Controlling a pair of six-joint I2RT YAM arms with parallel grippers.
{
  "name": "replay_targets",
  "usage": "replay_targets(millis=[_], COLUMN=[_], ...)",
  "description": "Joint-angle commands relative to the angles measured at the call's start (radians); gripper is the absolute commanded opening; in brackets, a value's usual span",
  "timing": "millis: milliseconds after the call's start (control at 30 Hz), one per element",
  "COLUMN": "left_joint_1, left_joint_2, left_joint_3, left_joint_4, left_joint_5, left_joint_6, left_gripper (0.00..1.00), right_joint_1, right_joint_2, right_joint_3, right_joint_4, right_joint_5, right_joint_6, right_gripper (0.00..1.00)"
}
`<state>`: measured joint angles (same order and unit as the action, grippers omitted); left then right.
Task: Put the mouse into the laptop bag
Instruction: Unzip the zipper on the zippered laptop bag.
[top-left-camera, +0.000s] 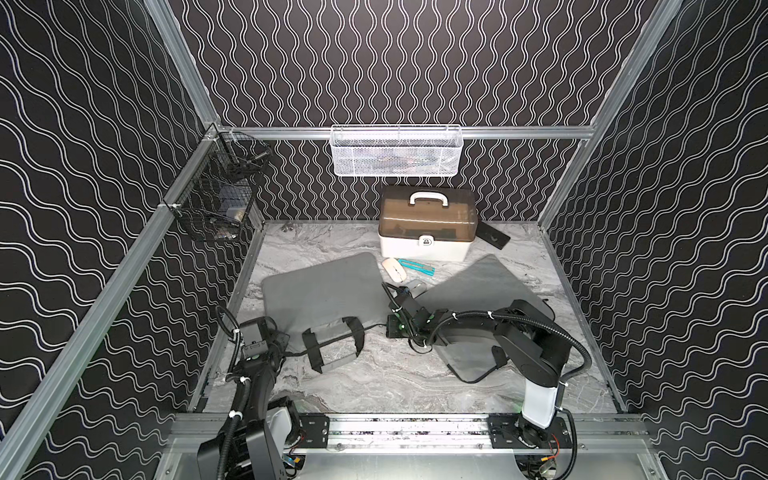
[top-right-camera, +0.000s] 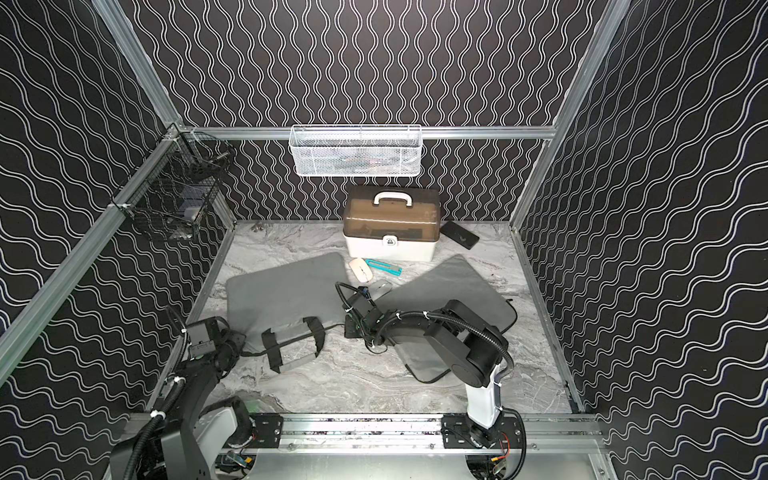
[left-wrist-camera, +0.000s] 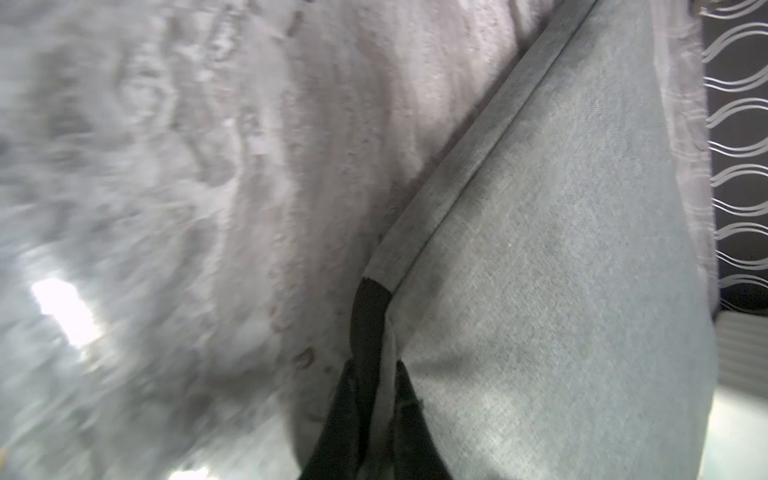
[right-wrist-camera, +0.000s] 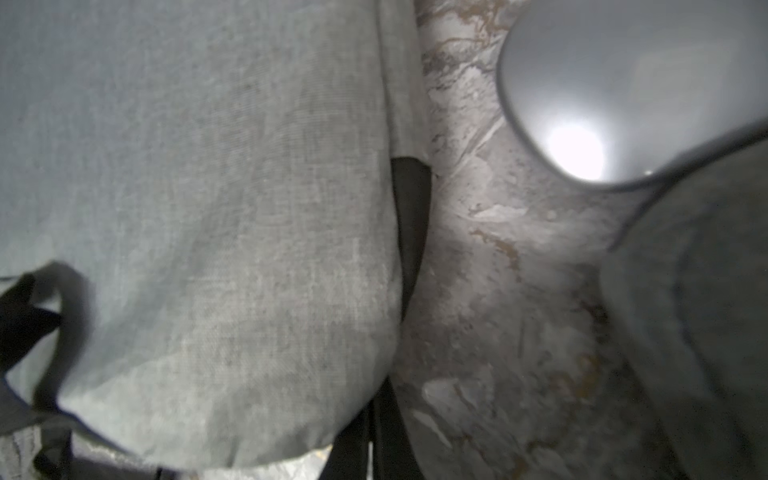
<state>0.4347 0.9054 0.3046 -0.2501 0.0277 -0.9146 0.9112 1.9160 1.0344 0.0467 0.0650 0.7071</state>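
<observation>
The marble tabletop (top-left-camera: 374, 382) carries a flat grey laptop bag (top-left-camera: 324, 286) at centre left in both top views, with its handle (top-left-camera: 338, 360) toward the lower edge. A second grey bag (top-left-camera: 486, 286) lies at centre right, partly under the right arm. A white case with a brown lid (top-left-camera: 426, 226) stands above them. The left gripper (left-wrist-camera: 380, 399) is pinched onto the laptop bag's lower-left corner, and the fabric puckers between its fingers. The right gripper (right-wrist-camera: 372, 419) has its jaws together at the bag's lower-right corner; whether cloth is caught there cannot be told. Both mice lie on the table outside the bag. The white mouse (top-left-camera: 393, 269) sits just right of the bag's upper-right corner, its long axis running upper left to lower right, wheel end lower right. The grey mouse (top-left-camera: 416, 286) lies between the two bags, long axis lower left to upper right, its facing unclear.
</observation>
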Motion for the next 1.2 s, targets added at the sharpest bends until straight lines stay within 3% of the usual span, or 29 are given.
replay_targets(millis=[0, 100, 233, 367, 433, 500, 667, 767, 967, 1067, 1167], left_joint_1=[-0.001, 0.0, 0.001, 0.001, 0.0, 0.0, -0.003, -0.071, -0.475, -0.564, -0.58], left_joint_2=[-0.033, -0.068, -0.13, -0.168, -0.178, -0.164, -0.029, 0.009, 0.167, 0.221, 0.201], left_joint_3=[0.063, 0.116, 0.114, 0.141, 0.17, 0.157, 0.223, 0.245, 0.312, 0.347, 0.369], left_joint_4=[-0.261, -0.376, -0.41, -0.472, -0.494, -0.442, -0.324, -0.22, -0.082, -0.083, -0.166], left_joint_5=[-0.105, -0.154, -0.063, -0.006, -0.006, 0.041, 0.209, 0.245, 0.056, -0.015, -0.055], left_joint_6=[-0.037, -0.045, -0.026, 0.024, 0.055, 0.061, 0.141, 0.132, 0.042, 0.02, 0.013], left_gripper=[0.0, 0.0, 0.0, 0.69, 0.87, 0.93, 0.92, 0.91, 0.91, 0.91, 0.91], right_joint_1=[-0.039, -0.102, -0.127, -0.131, -0.134, -0.134, -0.133, -0.133, -0.138, -0.157, -0.175], right_joint_2=[0.027, 0.043, 0.124, 0.196, 0.221, 0.257, 0.305, 0.263, 0.249, 0.285, 0.318], right_joint_3=[0.008, 0.049, 0.208, 0.317, 0.362, 0.418, 0.496, 0.435, 0.432, 0.476, 0.525], right_joint_4=[-0.127, -0.134, -0.195, -0.224, -0.23, -0.249, -0.272, -0.236, -0.263, -0.268, -0.277], right_joint_5=[-0.078, -0.074, -0.078, -0.073, -0.07, -0.067, -0.128, -0.139, -0.113, -0.135, -0.166], right_joint_6=[0.008, -0.016, -0.072, -0.09, -0.102, -0.119, -0.157, -0.14, -0.125, -0.13, -0.14], right_gripper=[0.0, 0.0, 0.0, 0.0, 0.0, 0.0, 0.0, 0.0, 0.0, 0.0, 0.0])
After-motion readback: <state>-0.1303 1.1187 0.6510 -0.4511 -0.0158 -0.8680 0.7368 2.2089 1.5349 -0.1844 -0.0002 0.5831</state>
